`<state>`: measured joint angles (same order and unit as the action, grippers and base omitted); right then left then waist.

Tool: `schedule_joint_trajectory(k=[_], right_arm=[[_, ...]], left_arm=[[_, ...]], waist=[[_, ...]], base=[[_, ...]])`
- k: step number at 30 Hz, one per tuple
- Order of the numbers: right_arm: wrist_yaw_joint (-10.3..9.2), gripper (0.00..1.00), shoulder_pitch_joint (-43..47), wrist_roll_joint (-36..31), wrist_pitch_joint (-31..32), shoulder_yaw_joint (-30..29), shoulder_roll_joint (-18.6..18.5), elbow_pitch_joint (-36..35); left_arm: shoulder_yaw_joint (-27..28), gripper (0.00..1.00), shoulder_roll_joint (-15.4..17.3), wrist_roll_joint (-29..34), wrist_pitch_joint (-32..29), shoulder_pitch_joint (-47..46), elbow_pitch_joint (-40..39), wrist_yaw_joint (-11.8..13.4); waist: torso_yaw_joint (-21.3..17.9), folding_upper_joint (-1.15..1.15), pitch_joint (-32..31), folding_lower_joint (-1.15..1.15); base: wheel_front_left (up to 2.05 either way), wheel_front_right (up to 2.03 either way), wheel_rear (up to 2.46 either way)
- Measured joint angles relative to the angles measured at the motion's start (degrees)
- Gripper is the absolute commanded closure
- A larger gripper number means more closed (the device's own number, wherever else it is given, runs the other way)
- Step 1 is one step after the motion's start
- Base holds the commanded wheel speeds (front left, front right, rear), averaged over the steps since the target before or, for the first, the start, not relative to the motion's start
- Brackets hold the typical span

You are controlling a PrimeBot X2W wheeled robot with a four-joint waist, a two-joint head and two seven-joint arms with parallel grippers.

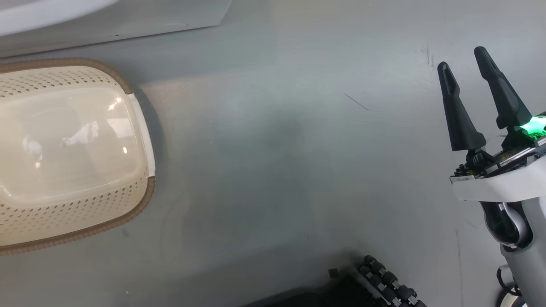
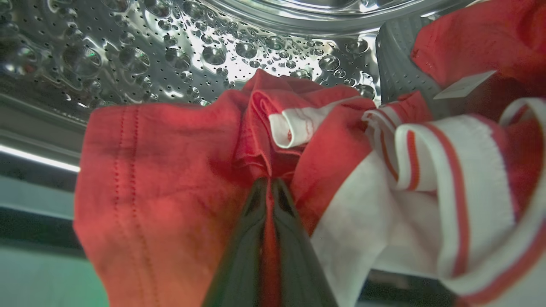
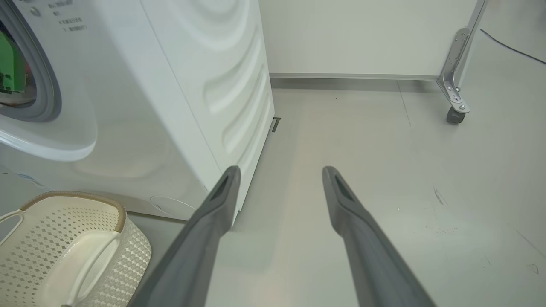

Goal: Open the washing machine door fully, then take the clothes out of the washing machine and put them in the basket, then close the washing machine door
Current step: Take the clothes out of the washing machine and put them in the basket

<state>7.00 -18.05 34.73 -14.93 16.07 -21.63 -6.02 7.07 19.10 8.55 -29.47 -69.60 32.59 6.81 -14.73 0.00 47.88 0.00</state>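
Pinching a fold of the clothes [image 2: 170,179], the left gripper [image 2: 268,181] is pressing its two dark fingers together with a thin strip of red cloth caught between them. The cloth is bunching just past the fingertips and spreading to both sides of them. The garments are bright red with stitched seams. To the right of the jaws, white trim with narrow red stripes is curling over, and a rolled white edge is sitting just above the fingertips. All of this is lying inside the washing machine's shiny steel drum [image 2: 170,42], whose dimpled, perforated wall is arching above the cloth, with a ribbed grey paddle [image 2: 396,64] behind it. A small pale tag [image 2: 463,85] is sticking out of the red fabric at the upper right; any writing on it cannot be made out. The right gripper [image 1: 462,58] is hanging over the grey floor [image 1: 277,149] with its fingers spread wide apart, touching nothing, and a green light [image 1: 531,125] is glowing at its base. The basket [image 1: 106,70], cream with perforated sides and a brown rim, is standing on the floor just in front of the white washing machine [image 3: 170,85], well apart from the right gripper. A few lines of small grey print [image 3: 68,21] are showing near the top of the machine's front, too small to read.
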Motion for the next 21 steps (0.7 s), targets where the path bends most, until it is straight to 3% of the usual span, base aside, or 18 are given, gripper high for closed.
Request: schedule_joint_trajectory(k=[8,21], right_arm=[[0.00,0.00,0.0,-0.5,0.0,-0.1,0.0,0.4],[0.00,0.00,1.6,-2.1,0.0,-0.9,-0.2,1.5]], left_arm=[[-0.1,1.00,-0.5,-0.5,3.4,2.4,1.8,0.0],[-0.3,1.00,-4.3,-4.0,10.2,8.7,6.5,-1.1]], waist=[[0.8,0.00,-2.4,0.00],[3.0,0.00,-9.4,0.00]], base=[[0.00,0.00,0.00],[0.00,0.00,0.00]])
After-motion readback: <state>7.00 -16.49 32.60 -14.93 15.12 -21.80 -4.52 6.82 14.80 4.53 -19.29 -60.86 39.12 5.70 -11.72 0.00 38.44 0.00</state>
